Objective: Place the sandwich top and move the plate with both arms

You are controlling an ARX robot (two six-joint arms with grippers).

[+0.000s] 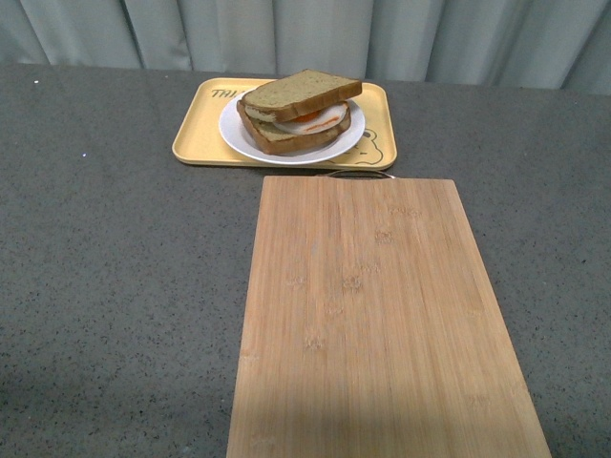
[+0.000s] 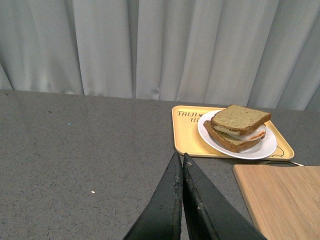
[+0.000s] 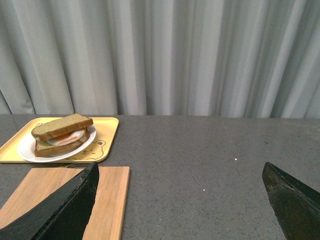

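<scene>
The sandwich top (image 1: 301, 93), a tan-brown speckled slice, lies tilted on the fried egg and lower slice on the white plate (image 1: 239, 136). The plate sits on the yellow tray (image 1: 191, 138). Neither arm shows in the front view. In the left wrist view my left gripper (image 2: 180, 159) is shut and empty above the grey table, well short of the sandwich top (image 2: 240, 119) and plate (image 2: 265, 148). In the right wrist view my right gripper (image 3: 180, 172) is open and empty, far from the sandwich top (image 3: 61, 126) and plate (image 3: 25, 149).
A wooden cutting board (image 1: 372, 315) lies on the grey table (image 1: 115, 286) just in front of the tray, with a metal handle at its far end. Grey curtains hang behind the table.
</scene>
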